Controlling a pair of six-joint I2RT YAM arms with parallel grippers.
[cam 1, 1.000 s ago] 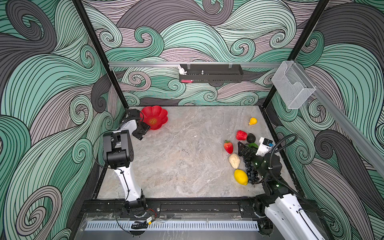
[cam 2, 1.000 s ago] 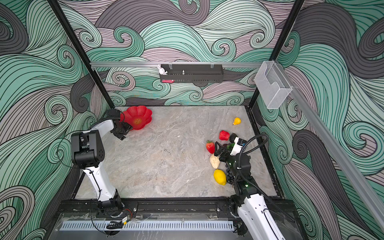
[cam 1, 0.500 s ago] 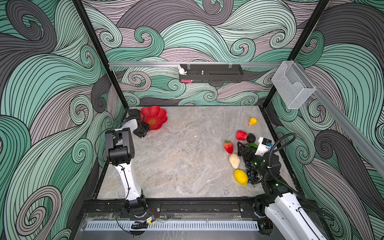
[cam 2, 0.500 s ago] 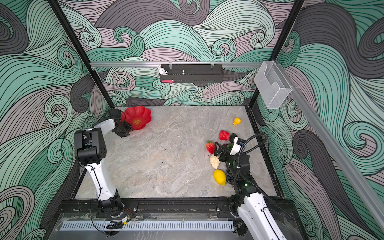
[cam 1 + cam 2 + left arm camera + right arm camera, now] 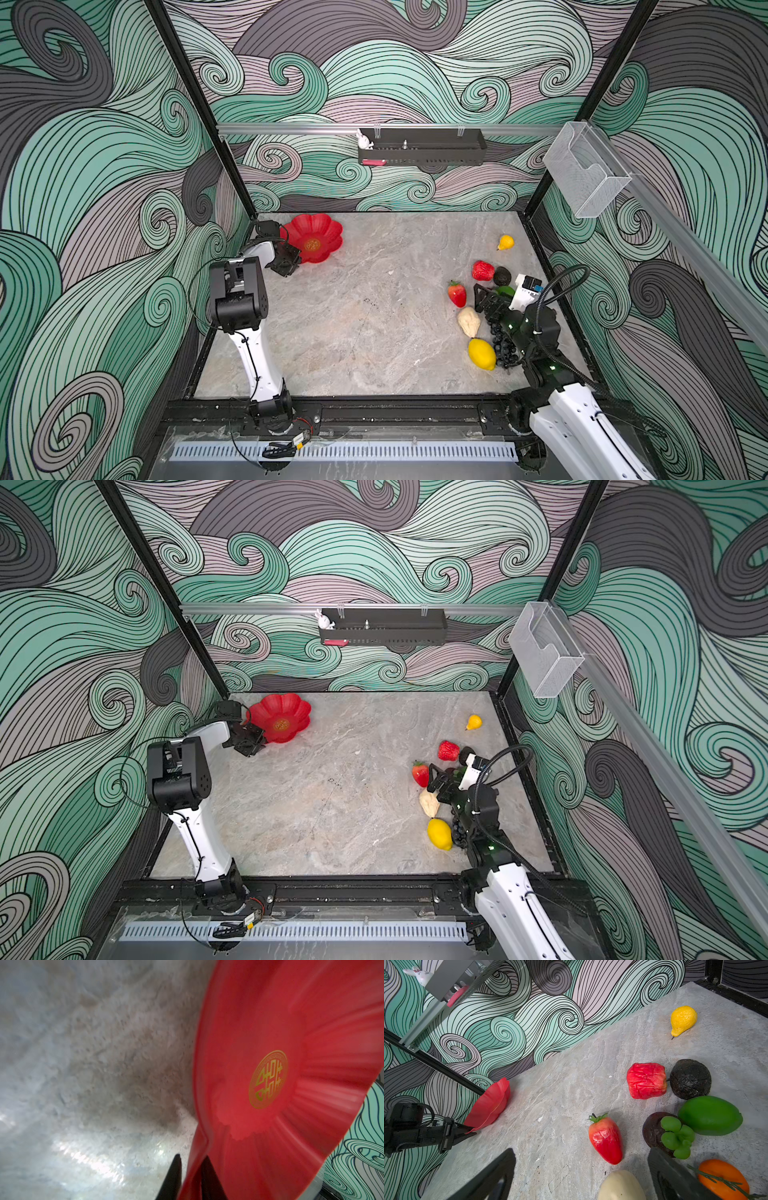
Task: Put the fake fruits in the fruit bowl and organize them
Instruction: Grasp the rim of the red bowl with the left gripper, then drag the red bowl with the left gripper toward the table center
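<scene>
- Grey marble-pattern bench [image 5: 374, 316]: bowl at the far-left corner, fruit along the right edge.
- Glossy red scalloped flower-shaped fruit bowl [image 5: 322, 232], gold emblem in the centre: empty, and tipped up on one side in the right wrist view.
- Left end effector [image 5: 293, 261]: clenched on the bowl's near rim, one black finger on each side of it in the left wrist view.
- Right end effector [image 5: 581, 1152]: released, jaws spread wide, hovering over the fruit cluster and holding nothing.
- Green oval plastic fruit [image 5: 710, 1115]: beside the right edge, touching a dark purple round fruit with a green leafy cap [image 5: 653, 1132].
- Yellow plastic lemon [image 5: 482, 354]: nearest the front edge, against the dark grape bunch [image 5: 503, 355].
- Beige plastic pear [image 5: 468, 322]: just behind the lemon.
- Wrinkled red apple [image 5: 483, 270]: touching the dark avocado [image 5: 502, 276].
- Red strawberry [image 5: 457, 294]: on the cluster's inner side.
- Orange fruit with a green sprig [image 5: 722, 1178]: partly behind a right finger.
- Small yellow pear-shaped fruit [image 5: 505, 242]: alone, towards the far-right corner.
</scene>
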